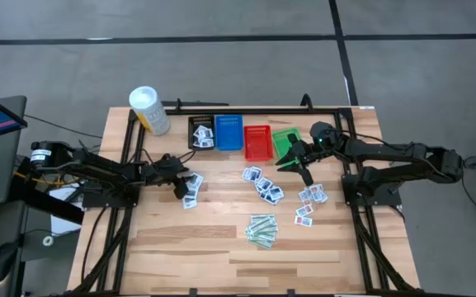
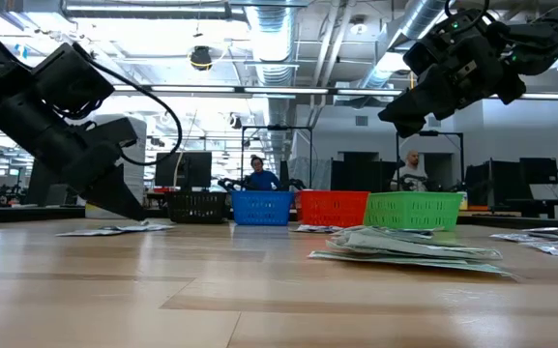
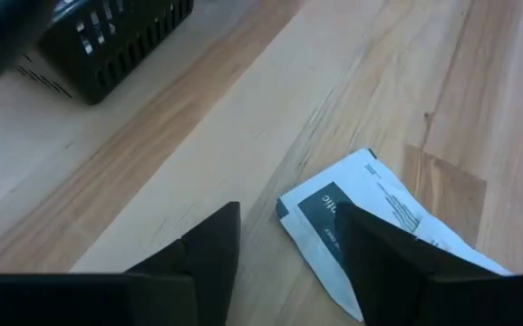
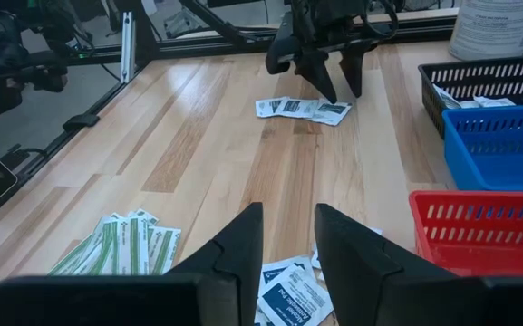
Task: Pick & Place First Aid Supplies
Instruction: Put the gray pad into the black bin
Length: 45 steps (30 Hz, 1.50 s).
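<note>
My left gripper (image 3: 284, 249) sits low over the wooden table (image 1: 221, 239), fingers spread apart with nothing between them, one finger covering the edge of a white packet (image 3: 370, 213) that lies flat on the wood near the black basket (image 1: 201, 132). My right gripper (image 4: 288, 244) hangs above the table by the red basket (image 1: 258, 142) and green basket (image 1: 285, 140), fingers parted a little and gripping nothing. More packets (image 1: 262, 185) lie scattered mid-table, with pale-green strips (image 1: 262, 229) nearer the front edge.
</note>
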{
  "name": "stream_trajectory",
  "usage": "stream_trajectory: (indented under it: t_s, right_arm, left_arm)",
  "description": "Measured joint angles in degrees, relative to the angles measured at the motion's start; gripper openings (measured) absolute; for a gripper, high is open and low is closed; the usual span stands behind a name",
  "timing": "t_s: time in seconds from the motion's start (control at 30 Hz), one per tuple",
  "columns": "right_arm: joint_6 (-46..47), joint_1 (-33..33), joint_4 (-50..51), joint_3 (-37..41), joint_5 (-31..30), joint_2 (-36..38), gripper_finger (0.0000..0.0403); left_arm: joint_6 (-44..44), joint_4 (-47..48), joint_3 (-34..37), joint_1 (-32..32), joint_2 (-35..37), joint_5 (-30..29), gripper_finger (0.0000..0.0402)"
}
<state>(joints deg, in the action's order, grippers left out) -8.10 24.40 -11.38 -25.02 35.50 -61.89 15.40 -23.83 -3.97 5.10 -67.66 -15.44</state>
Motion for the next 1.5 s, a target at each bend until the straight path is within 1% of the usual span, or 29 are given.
stream_trajectory:
  t_s: [0.2, 0.4, 1.03, 1.2, 1.4, 1.5]
  right_arm:
    - [-0.02, -0.01, -0.02, 0.00, 0.00, 0.00, 0.0098]
    - [-0.02, -0.01, -0.04, 0.00, 0.01, 0.00, 0.0098]
    - [0.01, 0.00, -0.50, 0.00, -0.02, 0.00, 0.0098]
    - [0.01, 0.01, -0.50, 0.00, -0.02, 0.00, 0.0098]
    - [0.03, -0.02, -0.61, 0.00, 0.00, 0.00, 0.0098]
    - [0.03, 0.00, -0.83, 0.00, -0.02, 0.00, 0.0098]
  left_arm:
    - [-0.13, -0.47, 0.00, 0.04, -0.02, -0.03, 0.0202]
    - [-0.56, -0.74, 0.00, 0.07, -0.02, -2.67, 0.0203]
    - [-1.62, -3.24, 0.00, 0.07, -0.72, -1.92, 0.0199]
    - [-1.45, -4.30, 0.00, 0.07, -4.32, -1.90, 0.0198]
    - [-1.42, -12.52, -0.08, 0.07, -11.86, -2.16, 0.0196]
    - [-1.39, -15.14, -0.17, 0.07, -15.25, -2.46, 0.0193]
